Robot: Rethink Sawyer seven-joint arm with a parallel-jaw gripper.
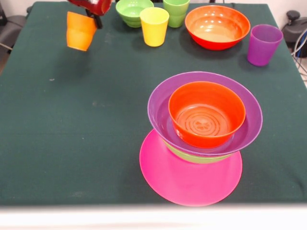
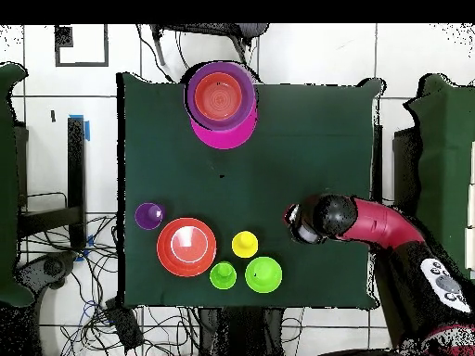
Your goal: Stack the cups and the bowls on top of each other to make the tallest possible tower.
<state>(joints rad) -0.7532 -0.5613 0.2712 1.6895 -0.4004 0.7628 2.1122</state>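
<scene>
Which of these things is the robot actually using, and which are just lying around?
Job: tower, orange cup in the hand, yellow cup, green cup, purple cup, green bowl, loose orange bowl.
Lying about: floor cables, blue tape.

Light is bright and even in the front view, falling from above. The dark green tabletop (image 1: 72,124) stays matte, with soft short shadows beside the yellow cup (image 1: 154,26) and purple cup (image 1: 263,44). Pale glare sits on the glossy inner walls of the orange-red bowl (image 1: 206,114) and the wide orange-red bowl (image 1: 217,27). The held orange cup (image 1: 80,30) looks slightly smeared. The tabletop's near edge washes out to white. In the overhead view the floor tiles (image 2: 297,56) are overexposed and detail is coarse.
</scene>
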